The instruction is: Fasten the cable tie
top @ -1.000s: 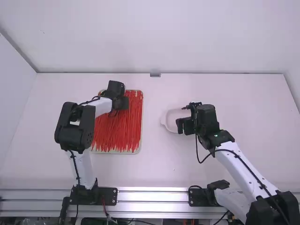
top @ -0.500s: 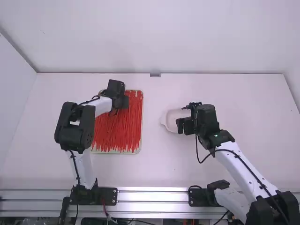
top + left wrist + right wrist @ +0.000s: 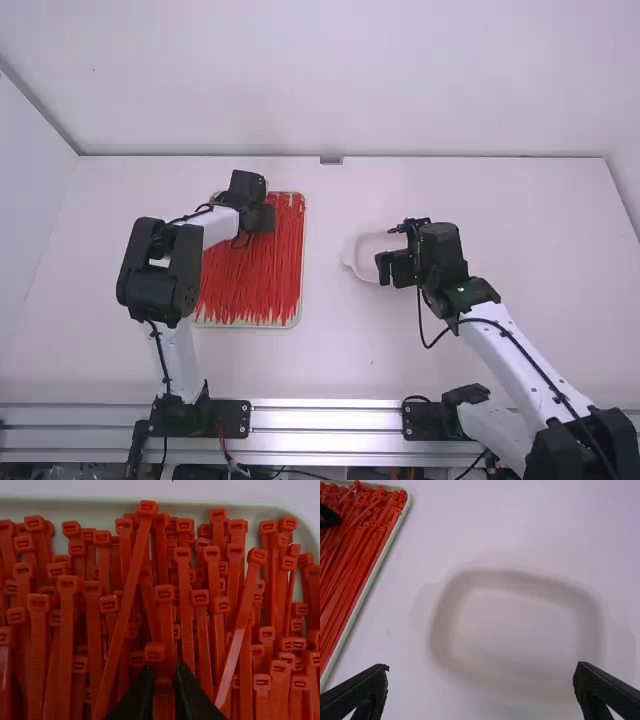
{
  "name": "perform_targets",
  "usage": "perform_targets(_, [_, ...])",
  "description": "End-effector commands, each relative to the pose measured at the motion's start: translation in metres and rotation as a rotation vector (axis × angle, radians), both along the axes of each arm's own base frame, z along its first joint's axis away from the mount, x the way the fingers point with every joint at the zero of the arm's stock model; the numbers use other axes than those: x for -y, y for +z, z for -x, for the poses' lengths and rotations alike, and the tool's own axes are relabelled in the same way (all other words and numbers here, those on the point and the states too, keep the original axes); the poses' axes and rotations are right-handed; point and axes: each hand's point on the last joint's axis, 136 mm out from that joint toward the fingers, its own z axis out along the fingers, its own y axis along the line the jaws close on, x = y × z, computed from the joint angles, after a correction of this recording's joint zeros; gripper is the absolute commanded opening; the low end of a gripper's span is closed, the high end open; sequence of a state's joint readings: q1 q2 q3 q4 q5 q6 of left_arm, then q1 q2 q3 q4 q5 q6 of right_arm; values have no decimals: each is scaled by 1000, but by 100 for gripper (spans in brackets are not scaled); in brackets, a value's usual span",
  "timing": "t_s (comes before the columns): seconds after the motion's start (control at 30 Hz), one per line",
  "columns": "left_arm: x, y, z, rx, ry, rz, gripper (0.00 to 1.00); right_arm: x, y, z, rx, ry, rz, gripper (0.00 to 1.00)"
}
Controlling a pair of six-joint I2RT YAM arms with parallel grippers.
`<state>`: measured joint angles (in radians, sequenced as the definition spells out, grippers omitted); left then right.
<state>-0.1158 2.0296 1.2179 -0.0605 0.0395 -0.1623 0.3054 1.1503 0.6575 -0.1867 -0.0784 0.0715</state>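
The cable ties (image 3: 255, 265) lie heaped in a pale tray (image 3: 250, 324) on my left side of the white table (image 3: 520, 210). At the tray's far end I have the left gripper (image 3: 162, 690) down in the heap, fingers narrow, with one cable tie (image 3: 163, 702) between the tips. The right gripper (image 3: 480, 672) hangs spread wide over a white dish (image 3: 515, 625), well apart from the tray.

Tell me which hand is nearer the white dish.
Right. The right hand hangs open just over the dish. The left hand is off to the side at the tray, closed around a cable tie.
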Motion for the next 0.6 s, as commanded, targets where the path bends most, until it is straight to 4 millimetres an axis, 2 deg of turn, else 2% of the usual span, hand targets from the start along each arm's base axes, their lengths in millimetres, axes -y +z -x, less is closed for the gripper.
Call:
perform_targets(0.0, [0,4,-5,10,7,-1,12,-3,12,-7,25,2,-7,97])
perform_targets(0.27, [0,11,-10,9,7,-3,6,-3,12,-7,25,2,-7,99])
perform_targets(0.57, [-7,38,-19,26,36,-44,2,-3,10,-8,34,3,-10,99])
